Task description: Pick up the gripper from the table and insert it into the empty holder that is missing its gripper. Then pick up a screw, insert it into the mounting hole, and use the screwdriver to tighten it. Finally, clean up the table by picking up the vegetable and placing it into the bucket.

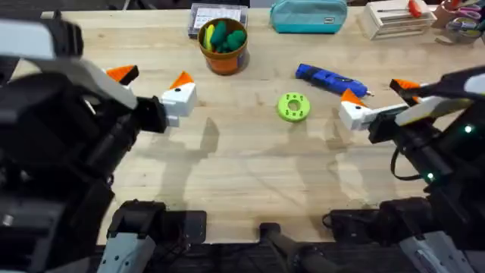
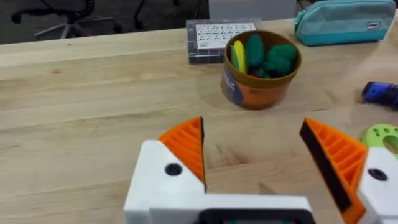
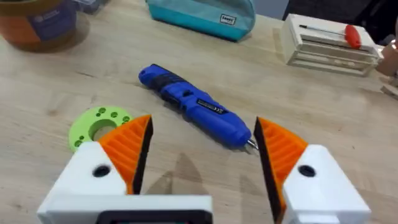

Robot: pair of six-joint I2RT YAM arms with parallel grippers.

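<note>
Overhead inspection: the light wooden table (image 1: 250, 174) is seen with the left gripper (image 1: 151, 80), white-bodied with orange ribbed pads, extended level from the lower left, jaws spread wide and empty. The right gripper (image 1: 375, 89) is reached in from the lower right, jaws likewise wide and empty, its nearer finger just beside the tip of the slim bright-blue pen-shaped screwdriver (image 1: 330, 79). The screwdriver is laid flat between the lime-green round disc with holes (image 1: 293, 106) and the teal zippered pouch (image 1: 308, 15). The small round orange bucket (image 1: 223, 54) is stood upright at the far centre, with dark green and yellow toy vegetables (image 1: 229, 36) inside it.

Left wrist view: the fingers (image 2: 186, 146) are held well apart above bare wood, aimed toward the bucket (image 2: 258, 90); green pieces (image 2: 268, 56) and a yellow piece (image 2: 239, 55) are noted inside.

Right wrist view: the screwdriver (image 3: 196, 106) is seen lying diagonally beyond the parted fingers (image 3: 127, 146), untouched, with the disc (image 3: 98, 124) beside it.
</note>
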